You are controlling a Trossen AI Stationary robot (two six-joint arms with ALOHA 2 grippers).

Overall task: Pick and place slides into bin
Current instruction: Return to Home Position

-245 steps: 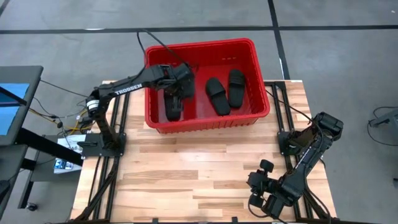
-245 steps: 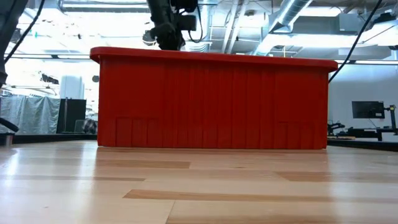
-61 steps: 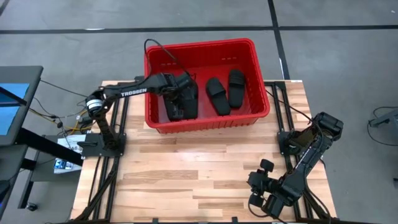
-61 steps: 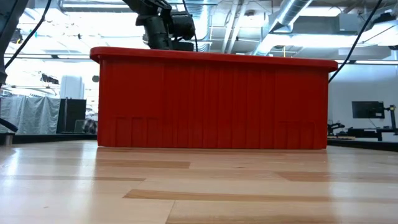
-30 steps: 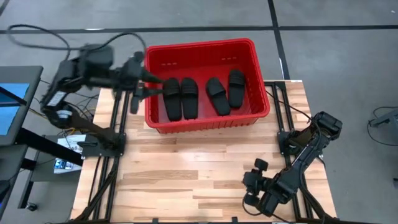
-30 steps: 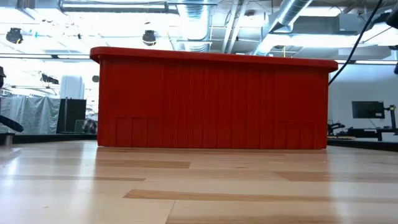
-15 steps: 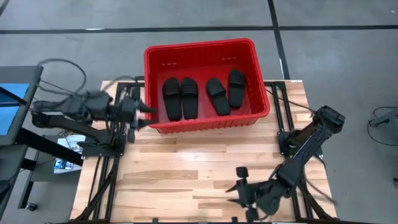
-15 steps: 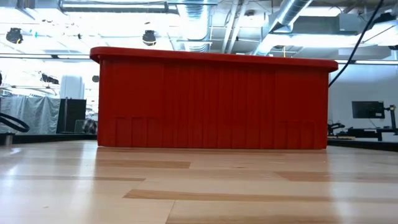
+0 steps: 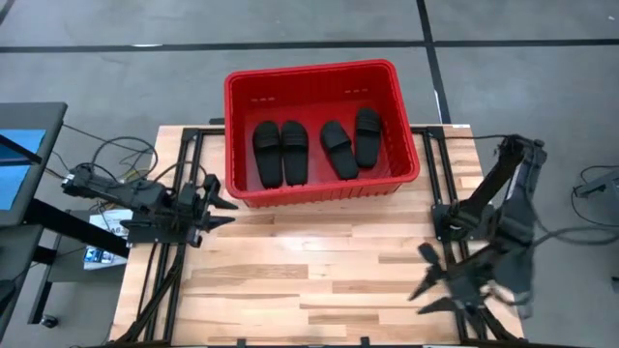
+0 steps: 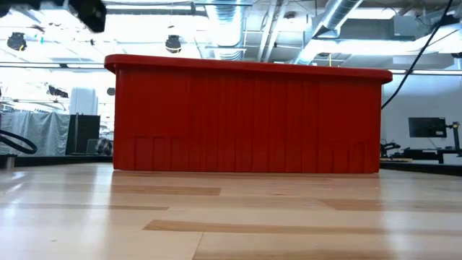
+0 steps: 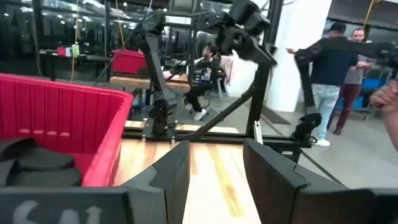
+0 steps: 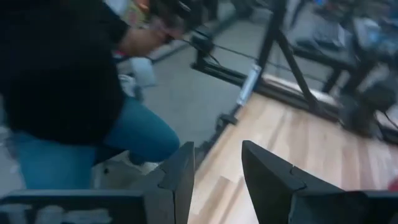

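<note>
The red bin (image 9: 309,72) stands at the table's far middle; the low view shows its near wall (image 10: 245,115). Several black slides (image 9: 280,153) lie soles down on its floor, side by side, straps up. My left gripper (image 9: 228,213) is open and holds nothing, raised at the table's left side, just off the bin's near left corner. Its wrist view shows the bin's wall (image 11: 62,115) and slides (image 11: 37,163) beside the open fingers (image 11: 214,168). My right gripper (image 9: 426,290) is open and holds nothing near the table's near right corner.
Bare wooden tabletop (image 9: 309,271) stretches between the bin and the near edge. Black arm frames (image 9: 174,261) run along both table sides. A person in a dark top and jeans (image 12: 68,99) stands beyond the table's edge in the right wrist view. More people (image 11: 326,81) are in the room.
My left gripper has drawn away from the bin's left wall, toward the table's near left, and risen a little beside the frame. My right arm has swung about at the near right and turned its gripper. The slides lie still in the bin.
</note>
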